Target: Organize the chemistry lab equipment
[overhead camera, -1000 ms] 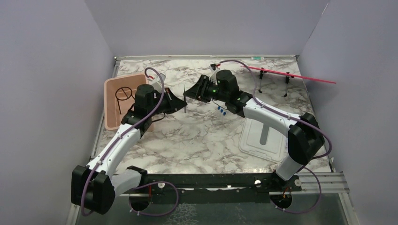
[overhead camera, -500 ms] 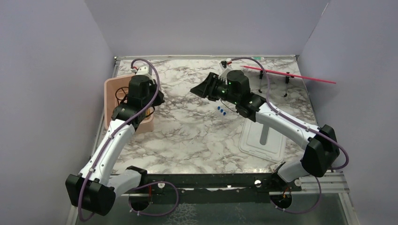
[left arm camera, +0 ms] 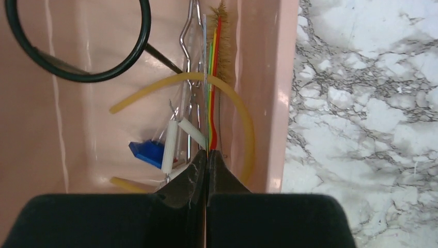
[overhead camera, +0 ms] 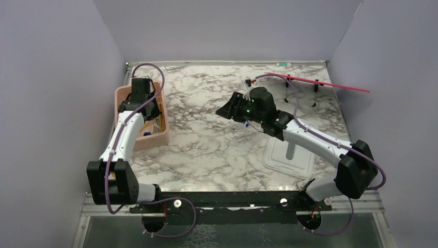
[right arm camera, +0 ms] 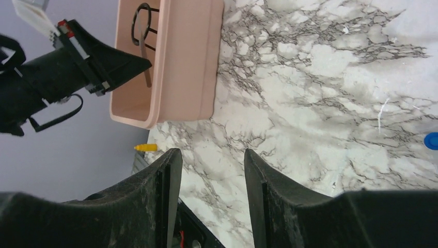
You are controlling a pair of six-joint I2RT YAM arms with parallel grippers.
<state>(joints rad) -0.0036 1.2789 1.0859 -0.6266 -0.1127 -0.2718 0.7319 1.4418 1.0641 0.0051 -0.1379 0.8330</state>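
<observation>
Left gripper (left arm camera: 206, 155): clamped on a thin metal rod over the pink tub (left arm camera: 268, 77) (seemingly to drop it in)
Right gripper (right arm camera: 213, 160): fingers apart, empty, free for another item

Left end effector (left arm camera: 206, 158) pinched closed; right end effector (right arm camera: 212, 156) jaws apart.

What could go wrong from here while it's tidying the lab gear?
The left gripper pinches a thin rod close to the pink tub's wall; released, it might catch the rim or snag the amber tubing. The open right gripper hovers near a blue cap and could knock it away.
</observation>
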